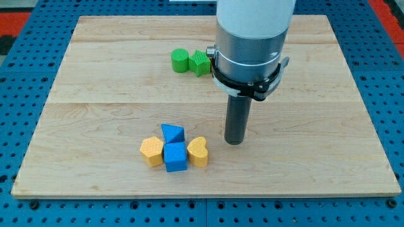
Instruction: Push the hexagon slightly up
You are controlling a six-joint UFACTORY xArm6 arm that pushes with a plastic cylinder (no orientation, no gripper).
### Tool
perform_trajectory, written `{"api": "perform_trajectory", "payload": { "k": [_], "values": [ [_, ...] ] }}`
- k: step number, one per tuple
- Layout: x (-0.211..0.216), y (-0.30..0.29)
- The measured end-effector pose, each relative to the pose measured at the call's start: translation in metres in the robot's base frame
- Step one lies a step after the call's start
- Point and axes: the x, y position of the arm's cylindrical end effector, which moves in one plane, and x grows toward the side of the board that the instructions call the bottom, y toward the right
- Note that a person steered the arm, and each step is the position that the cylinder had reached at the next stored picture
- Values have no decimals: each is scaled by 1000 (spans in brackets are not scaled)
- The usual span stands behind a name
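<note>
A yellow hexagon block [151, 151] lies at the left end of a tight cluster near the view's bottom centre. Touching it are a blue cube [175, 157] and a blue triangle [172, 133] above the cube, with a yellow heart [198, 151] on the cube's right. My tip [235, 141] rests on the board to the right of the cluster, a short gap from the yellow heart and well right of the hexagon.
A green cylinder [180, 60] and a green star-like block [201, 62] sit side by side near the view's top centre, partly behind the arm's body [251, 44]. The wooden board [95, 82] lies on a blue pegboard; its edges frame the scene.
</note>
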Motion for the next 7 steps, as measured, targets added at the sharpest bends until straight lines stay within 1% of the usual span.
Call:
{"api": "perform_trajectory", "payload": {
  "k": [1,2,3,5,6,7],
  "values": [
    [0,-2],
    [43,10],
    [100,2],
    [99,-135],
    [70,-138],
    [53,-138]
  ]
}}
